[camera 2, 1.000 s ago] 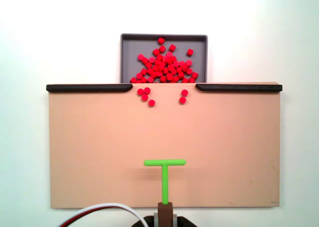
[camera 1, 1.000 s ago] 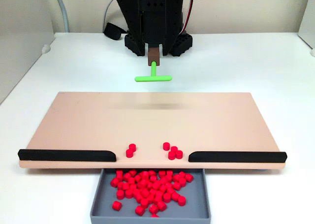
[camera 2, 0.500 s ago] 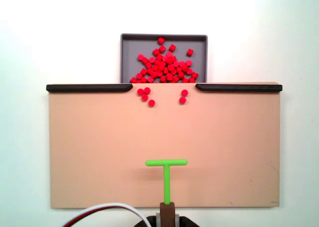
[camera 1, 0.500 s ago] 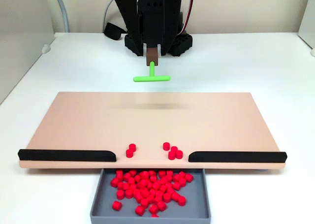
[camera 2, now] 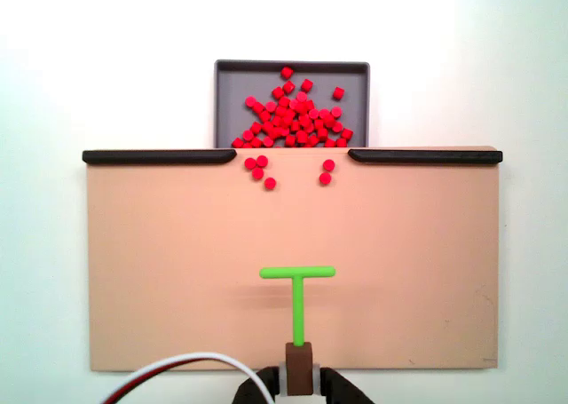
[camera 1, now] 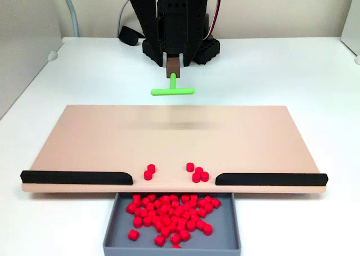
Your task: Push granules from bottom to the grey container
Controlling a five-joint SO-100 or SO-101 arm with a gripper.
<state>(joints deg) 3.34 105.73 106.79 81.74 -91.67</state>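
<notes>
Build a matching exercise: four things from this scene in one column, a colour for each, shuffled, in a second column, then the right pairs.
Things:
1. granules
2. grey container
3. T-shaped pusher bar
4. strips at the board's edge

Colours:
A. black
B. green
C. red
D. grey

Pairs: 1-C, 2-D, 3-B, 4-A
</notes>
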